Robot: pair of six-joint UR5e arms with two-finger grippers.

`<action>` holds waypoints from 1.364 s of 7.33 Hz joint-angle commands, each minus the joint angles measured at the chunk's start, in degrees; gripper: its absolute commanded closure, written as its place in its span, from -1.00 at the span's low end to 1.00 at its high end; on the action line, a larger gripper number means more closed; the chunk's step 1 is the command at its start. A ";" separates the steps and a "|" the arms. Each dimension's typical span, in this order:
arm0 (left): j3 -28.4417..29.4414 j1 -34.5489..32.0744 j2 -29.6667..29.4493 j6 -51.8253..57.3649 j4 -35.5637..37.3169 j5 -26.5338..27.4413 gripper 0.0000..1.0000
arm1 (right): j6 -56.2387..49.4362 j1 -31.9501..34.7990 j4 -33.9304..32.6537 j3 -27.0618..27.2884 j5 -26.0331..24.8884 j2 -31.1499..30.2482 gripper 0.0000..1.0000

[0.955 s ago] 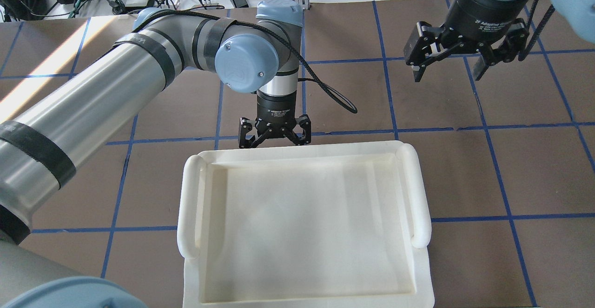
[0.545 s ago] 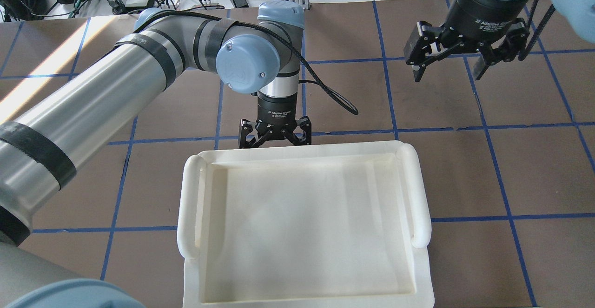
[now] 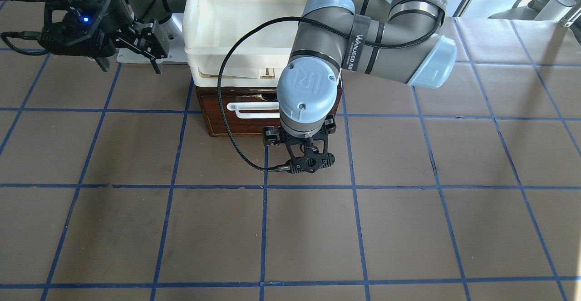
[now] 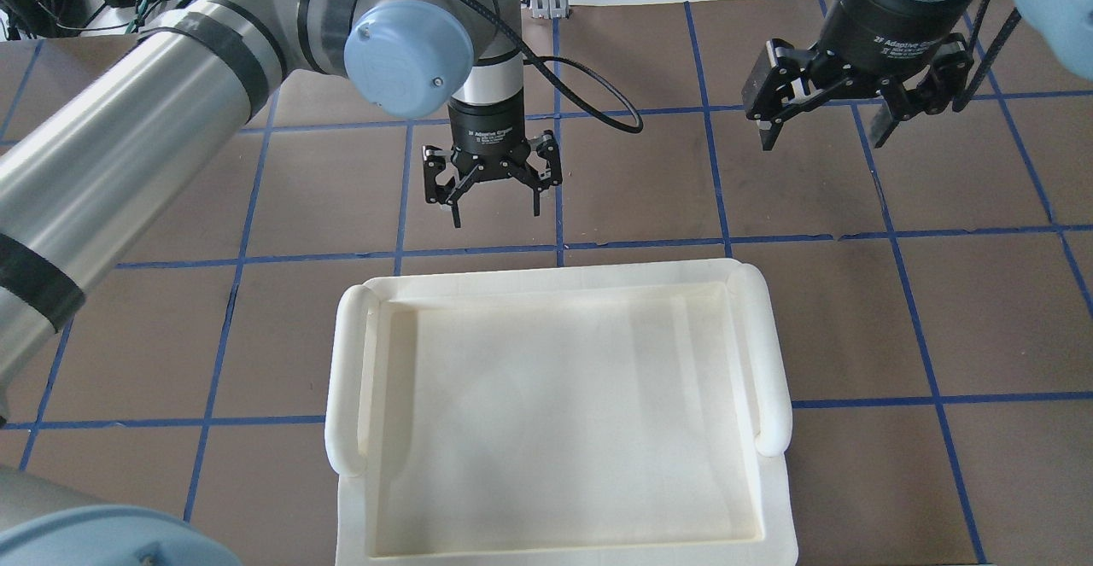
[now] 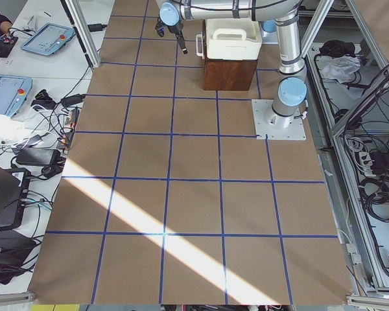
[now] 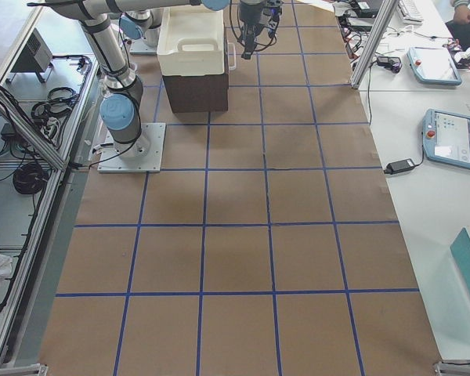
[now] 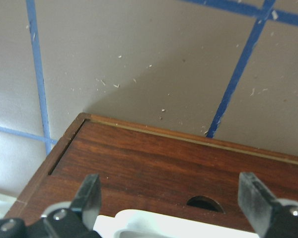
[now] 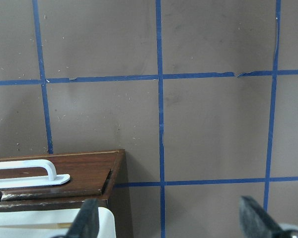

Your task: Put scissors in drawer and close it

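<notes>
Left gripper (image 4: pixel 496 214) spread and empty, hovering at 12 o'clock of the tray (image 4: pixel 341 378) in the overhead view. The right gripper (image 4: pixel 822 141) is spread too, idle at 2 o'clock. Drawer (image 3: pixel 218 121) sits under the tray and looks pushed home, no clear gap seen, handle (image 3: pixel 252 108) free; scissors in no view, presumably inside. To finish well: check flushness from the wrist view, and if a gap shows, bring the jaws together and nudge the front square-on beside the handle, not on it, then lift clear.
</notes>
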 commanded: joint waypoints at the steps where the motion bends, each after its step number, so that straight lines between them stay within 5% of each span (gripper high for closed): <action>1: 1.83 5.15 3.99 7.53 4.19 0.73 -1.00 | -0.04 0.00 0.00 0.09 0.00 0.00 -0.99; 6: -0.45 17.37 14.55 21.40 5.88 3.19 -1.00 | -0.04 0.00 0.00 0.09 0.00 -0.18 -0.99; 10: -7.82 19.32 20.00 23.18 7.55 3.19 -1.00 | -0.04 0.00 0.09 0.09 0.09 -0.26 -0.99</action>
